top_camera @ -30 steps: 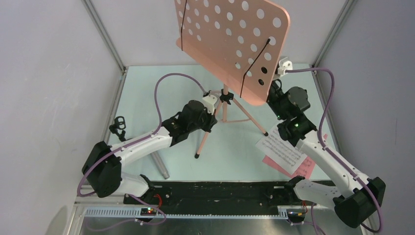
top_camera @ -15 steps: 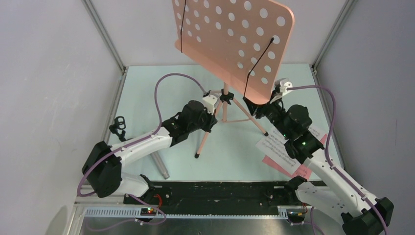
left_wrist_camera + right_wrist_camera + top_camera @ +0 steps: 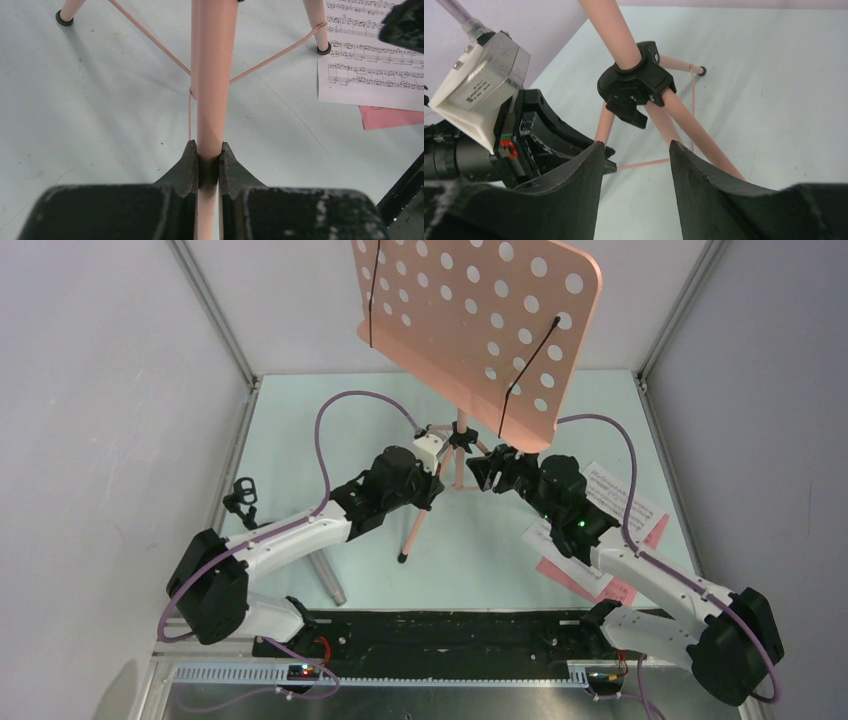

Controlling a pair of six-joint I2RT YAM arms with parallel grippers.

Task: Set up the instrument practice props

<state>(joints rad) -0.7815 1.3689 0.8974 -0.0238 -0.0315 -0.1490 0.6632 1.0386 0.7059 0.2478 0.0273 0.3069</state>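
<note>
Left fingers (image 3: 186,167) clamp the smooth round tube of the salmon-pink music stand (image 3: 478,320).
Right fingers (image 3: 576,185) stand apart, the black plastic hub (image 3: 636,87) just ahead; they have dropped from the perforated desk's edge.

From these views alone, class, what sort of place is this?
Probably a robot test cell: plain grey wall panels box in a pale green tabletop, and white-and-black robot arms are bolted to its near edge, flanking a salmon-pink perforated music stand.

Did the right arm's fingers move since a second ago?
Yes. The right fingers swung left and nearer in the top view, from beside the music stand's desk corner to just right of its black collar.
</note>
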